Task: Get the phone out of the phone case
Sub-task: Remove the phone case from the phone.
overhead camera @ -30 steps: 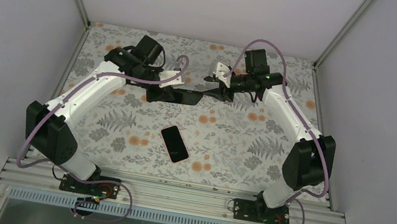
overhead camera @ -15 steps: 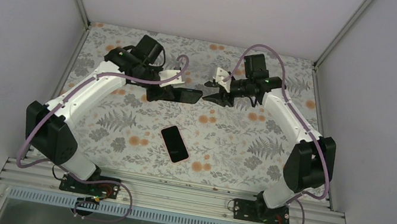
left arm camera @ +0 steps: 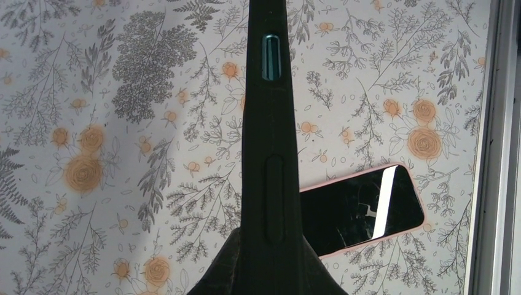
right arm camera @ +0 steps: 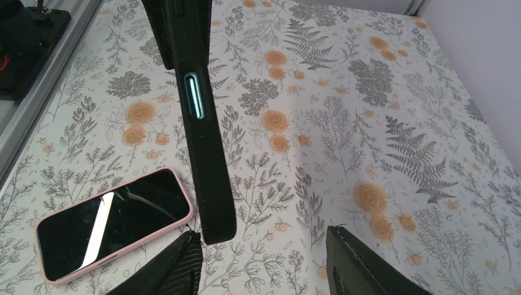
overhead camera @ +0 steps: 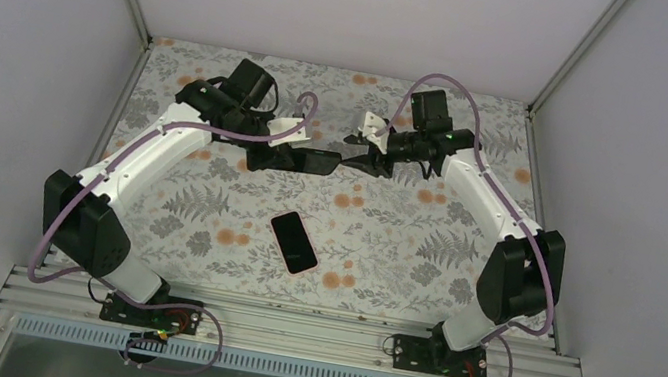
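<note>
My left gripper is shut on one end of a black phone case and holds it edge-on above the table. In the left wrist view the case rises straight up from my left gripper, with a teal side button showing through a cutout. My right gripper is open at the case's free end. In the right wrist view the case end hangs just inside the left finger of my right gripper; whether they touch I cannot tell. Whether a phone sits inside is not clear.
A phone with a pink rim lies screen-up on the flowered table, below the held case; it also shows in the left wrist view and the right wrist view. Grey walls close in the table's sides and back.
The right gripper has barely moved at the case end and, still half open, is just starting to close. The left arm and the pink-rimmed phone have not moved.
</note>
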